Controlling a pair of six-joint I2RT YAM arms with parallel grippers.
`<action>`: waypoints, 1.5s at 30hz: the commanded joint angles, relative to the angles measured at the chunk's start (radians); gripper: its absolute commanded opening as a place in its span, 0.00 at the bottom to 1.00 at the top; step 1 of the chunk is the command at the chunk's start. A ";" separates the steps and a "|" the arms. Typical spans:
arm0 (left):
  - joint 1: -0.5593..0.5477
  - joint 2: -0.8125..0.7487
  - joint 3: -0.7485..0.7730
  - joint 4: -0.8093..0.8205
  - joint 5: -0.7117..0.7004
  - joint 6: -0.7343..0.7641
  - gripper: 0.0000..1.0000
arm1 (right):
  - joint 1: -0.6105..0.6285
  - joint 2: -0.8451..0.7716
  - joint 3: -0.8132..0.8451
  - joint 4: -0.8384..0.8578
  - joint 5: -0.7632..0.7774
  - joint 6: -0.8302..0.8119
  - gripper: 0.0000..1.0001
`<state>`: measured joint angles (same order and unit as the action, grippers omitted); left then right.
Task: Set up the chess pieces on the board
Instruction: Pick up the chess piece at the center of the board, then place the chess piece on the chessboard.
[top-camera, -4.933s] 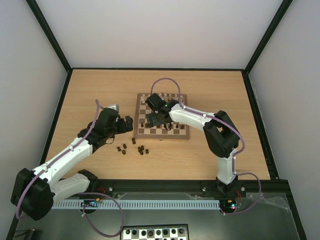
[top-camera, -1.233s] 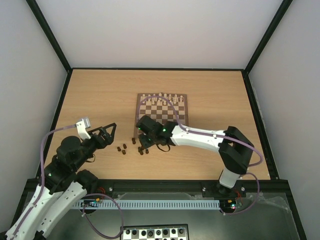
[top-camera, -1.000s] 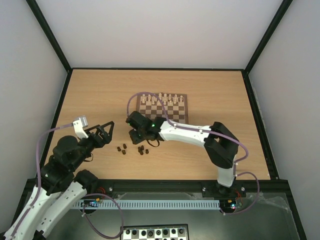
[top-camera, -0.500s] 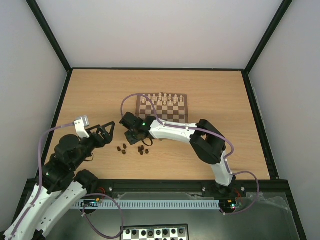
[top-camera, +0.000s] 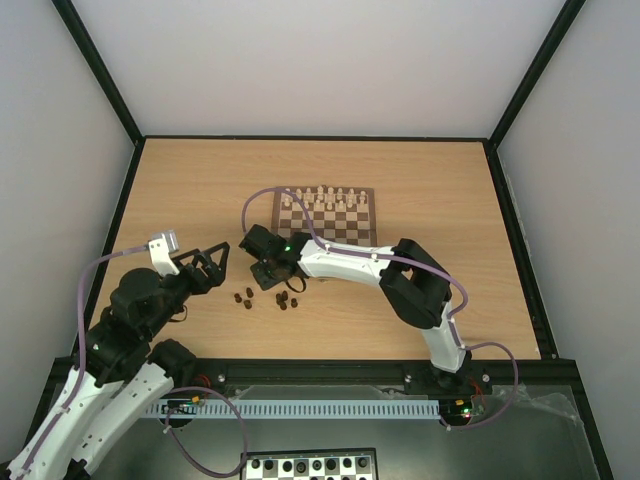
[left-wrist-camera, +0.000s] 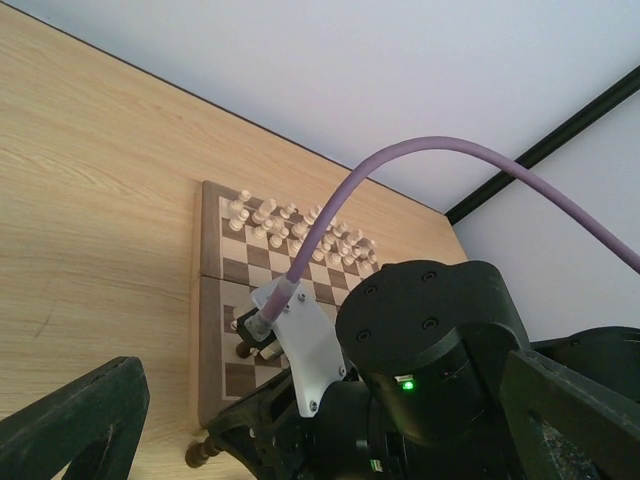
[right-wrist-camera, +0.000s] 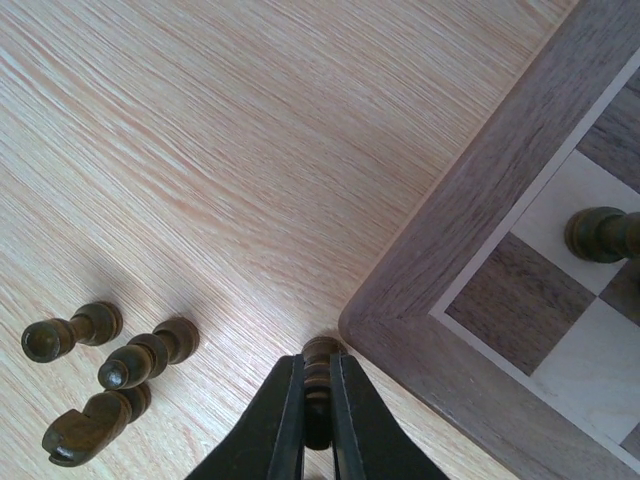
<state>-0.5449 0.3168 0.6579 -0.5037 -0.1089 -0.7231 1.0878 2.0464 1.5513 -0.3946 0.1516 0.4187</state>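
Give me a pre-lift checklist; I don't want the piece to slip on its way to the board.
1. Grip: right tool shut on piece: ok.
2. Alignment: piece square between the fingers: cannot tell.
3. Neighbours: three loose pieces lie apart from the right tool: ok.
4. Landing: corner square of the board bare: ok.
5. Other arm: left tool open, off the board: ok.

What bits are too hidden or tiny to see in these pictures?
Right wrist view: the right gripper covers most of the tiny dark brown wooden chessman it pinches, hiding its kind.
Top view: loose dark chessmen too small to identify.
Left wrist view: the right arm's black wrist blocks part of the square wooden chessboard.
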 joint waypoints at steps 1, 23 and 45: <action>-0.004 -0.002 0.008 0.006 -0.012 0.012 1.00 | 0.007 -0.005 0.018 -0.053 0.008 0.000 0.07; -0.004 0.004 0.006 0.011 -0.011 0.012 1.00 | -0.101 -0.335 -0.175 -0.137 0.171 0.033 0.07; -0.003 0.021 0.008 0.013 0.003 0.015 0.99 | -0.200 -0.403 -0.353 -0.093 0.186 0.055 0.08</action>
<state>-0.5449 0.3355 0.6579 -0.5034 -0.1131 -0.7216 0.8944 1.6295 1.2198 -0.4885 0.3401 0.4580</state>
